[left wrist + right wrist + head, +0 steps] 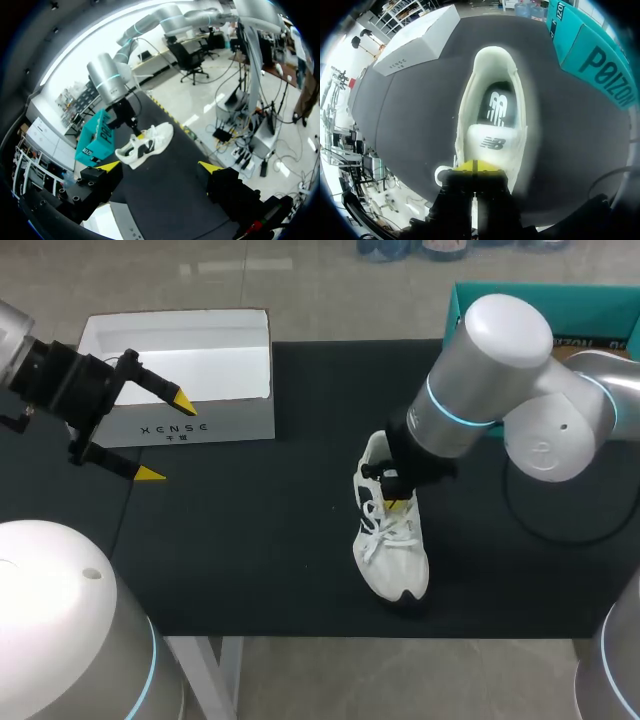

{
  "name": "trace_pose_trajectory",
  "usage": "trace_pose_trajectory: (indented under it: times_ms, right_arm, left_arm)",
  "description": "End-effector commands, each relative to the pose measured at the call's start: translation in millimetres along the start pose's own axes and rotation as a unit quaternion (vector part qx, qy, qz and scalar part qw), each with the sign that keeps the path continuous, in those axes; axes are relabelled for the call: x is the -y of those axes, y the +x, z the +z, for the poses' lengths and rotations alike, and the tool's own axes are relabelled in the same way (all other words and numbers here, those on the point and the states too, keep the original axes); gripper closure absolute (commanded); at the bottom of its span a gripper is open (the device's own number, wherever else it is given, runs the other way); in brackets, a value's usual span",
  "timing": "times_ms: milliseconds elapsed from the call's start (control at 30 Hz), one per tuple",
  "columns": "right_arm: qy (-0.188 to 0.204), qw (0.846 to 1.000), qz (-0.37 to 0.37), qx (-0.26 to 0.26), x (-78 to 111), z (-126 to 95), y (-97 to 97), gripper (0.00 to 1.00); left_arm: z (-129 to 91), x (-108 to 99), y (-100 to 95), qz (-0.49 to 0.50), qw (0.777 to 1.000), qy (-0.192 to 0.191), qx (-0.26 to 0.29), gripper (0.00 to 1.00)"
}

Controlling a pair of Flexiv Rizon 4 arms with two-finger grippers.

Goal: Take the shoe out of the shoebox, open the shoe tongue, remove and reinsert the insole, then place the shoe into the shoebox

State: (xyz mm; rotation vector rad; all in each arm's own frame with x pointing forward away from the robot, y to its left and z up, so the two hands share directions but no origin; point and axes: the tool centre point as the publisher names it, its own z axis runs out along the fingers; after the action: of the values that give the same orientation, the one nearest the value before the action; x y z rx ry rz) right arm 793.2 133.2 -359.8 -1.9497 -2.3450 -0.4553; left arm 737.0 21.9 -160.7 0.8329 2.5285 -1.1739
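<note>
Shoe (pixel 396 562) lies on black table (pixel 250 540); right claw (pixel 475 165) clenched at its tongue, left claw (pixel 168 437) released.

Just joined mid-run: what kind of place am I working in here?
Likely a robot test bench, not a shop: a black-covered table with a white shoe, an open white shoebox and a teal box.

White shoe (pixel 392 552), wht box (pixel 232 422), blk mat (pixel 250 540)

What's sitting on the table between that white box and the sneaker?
Nothing: only bare black mat between white shoebox and shoe, seen in head view.
</note>
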Motion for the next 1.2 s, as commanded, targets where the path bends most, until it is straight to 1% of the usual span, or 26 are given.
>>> trace_pose_trajectory:
  times_ms: [33,167,333,433,467,500,533,567,600,633,700,733,800,833,867,900,933,967,1033,1067,1100,1133,1167,1200]
  right_arm:
    - [0.0,1.0,-0.001,-0.001,-0.6,2.8,3.0,1.0]
    - [-0.004,1.0,-0.003,0.0,-0.3,-7.4,0.8,1.0]
    - [-0.012,1.0,-0.021,0.008,-4.6,-31.4,-3.2,1.0]
    - [-0.009,0.999,-0.051,0.006,-8.1,-42.7,-3.2,1.0]
    - [-0.005,0.997,-0.075,-0.015,-10.5,-46.2,-2.4,1.0]
    - [-0.008,0.996,-0.086,-0.007,-11.8,-47.8,-2.1,1.0]
    - [-0.014,0.992,-0.122,-0.031,-15.1,-51.9,-0.5,1.0]
    - [-0.012,0.987,-0.151,-0.045,-16.6,-54.7,2.3,1.0]
    - [-0.016,0.985,-0.168,-0.046,-17.7,-55.6,3.2,1.0]
    - [-0.022,0.974,-0.213,-0.067,-19.5,-57.9,5.5,1.0]
    - [-0.029,0.965,-0.251,-0.069,-21.6,-58.0,6.5,1.0]
    - [-0.028,0.959,-0.268,-0.085,-23.1,-57.4,6.6,1.0]
    - [-0.01,0.944,-0.316,-0.096,-26.0,-55.7,8.0,1.0]
    - [0.0,0.934,-0.342,-0.099,-26.4,-55.3,9.3,1.0]
    - [0.0,0.93,-0.356,-0.088,-27.4,-54.8,10.0,1.0]
    - [0.008,0.923,-0.373,-0.093,-28.8,-54.8,11.7,1.0]
    - [0.008,0.913,-0.397,-0.096,-29.7,-56.0,14.1,1.0]
    - [0.011,0.914,-0.396,-0.089,-31.0,-56.6,15.7,1.0]
    - [0.007,0.91,-0.405,-0.086,-32.9,-57.8,19.4,1.0]
    - [-0.005,0.914,-0.397,-0.083,-33.9,-58.5,21.7,1.0]
    - [-0.008,0.919,-0.383,-0.094,-34.5,-60.1,24.3,1.0]
    - [-0.011,0.929,-0.362,-0.08,-34.3,-61.0,27.6,0.71]
    - [-0.019,0.935,-0.348,-0.073,-34.0,-61.4,31.1,0.0]
    - [-0.031,0.94,-0.33,-0.083,-32.6,-64.2,34.7,0.0]
  left_arm:
    - [-0.5,0.0,-0.4,0.0,1.0,-0.001,-0.002,0.0]
    - [-0.5,0.0,-0.4,0.0,1.0,-0.001,-0.002,0.0]
    - [-0.5,0.0,-0.4,0.0,1.0,-0.001,-0.002,0.0]
    - [-0.5,0.0,-0.4,0.0,1.0,-0.001,-0.002,0.0]
    - [-0.5,0.0,-0.4,0.0,1.0,-0.001,-0.002,0.0]
    - [-0.5,0.0,-0.4,0.0,1.0,-0.001,-0.002,0.0]
    - [-0.5,0.0,-0.4,0.0,1.0,-0.001,-0.002,0.0]
    - [-0.5,0.0,-0.4,0.0,1.0,-0.001,-0.002,0.0]
    - [-0.5,0.0,-0.4,0.0,1.0,-0.001,-0.002,0.0]
    - [-0.5,0.0,-0.4,0.0,1.0,-0.001,-0.002,0.0]
    - [-0.5,0.0,-0.4,0.0,1.0,-0.001,-0.002,0.0]
    - [-0.5,0.0,-0.4,0.0,1.0,-0.001,-0.002,0.0]
    - [-0.5,0.0,-0.4,0.0,1.0,-0.001,-0.002,0.0]
    - [-0.5,0.0,-0.4,0.0,1.0,-0.001,-0.002,0.0]
    - [-0.5,0.0,-0.4,0.0,1.0,-0.001,-0.002,0.0]
    - [-0.5,0.0,-0.4,0.0,1.0,-0.001,-0.002,0.0]
    - [-0.5,0.0,-0.4,0.0,1.0,-0.001,-0.002,0.0]
    - [-0.5,0.0,-0.4,0.0,1.0,-0.001,-0.002,0.0]
    - [-0.5,0.0,-0.4,0.0,1.0,-0.001,-0.002,0.0]
    - [-0.5,0.0,-0.4,0.0,1.0,-0.001,-0.002,0.0]
    - [-0.5,0.0,-0.4,0.0,1.0,-0.001,-0.002,0.0]
    - [-0.5,0.0,-0.4,0.0,1.0,-0.001,-0.002,0.0]
    - [-0.5,0.0,-0.4,0.0,1.0,-0.001,-0.002,0.0]
    - [-0.5,0.0,-0.4,0.0,1.0,-0.001,-0.002,0.0]
